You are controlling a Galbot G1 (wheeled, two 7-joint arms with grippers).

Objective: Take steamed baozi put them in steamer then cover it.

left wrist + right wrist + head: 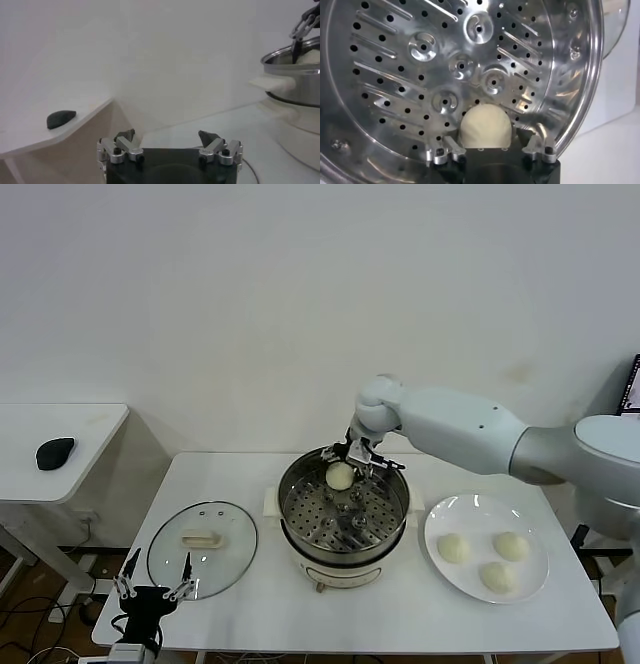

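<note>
**Supervisor:** Over the steamer (343, 514), what are you seeing?

**Me:** I'm holding the right claw (352, 460) just above the far side of the perforated tray, and its fingers are open around one baozi (341, 475). In the right wrist view that bun (485, 128) is sitting between the two fingers, low at the tray; I cannot tell whether it is touching the metal.

**Supervisor:** How far along are we?

**Me:** I'm judging this as the first bun going in. No other bun is in the pot. Three are waiting on the white plate (437, 556) on the tabletop (250, 604) to the steamer's right: one (454, 548) nearest the pot, one (511, 545) behind, one (497, 576) in front.

**Supervisor:** And the cover?

**Me:** The cover (202, 548) is lying flat on the tabletop left of the steamer, handle up, untouched as far as I can see. The left claw (154, 585) is idling above the tabletop's front left edge, near the lid, with its fingers spread apart and nothing in them.

**Supervisor:** So what's left?

**Me:** Drawing the open claw away from this bun, moving the other three, then covering the pot.
</note>
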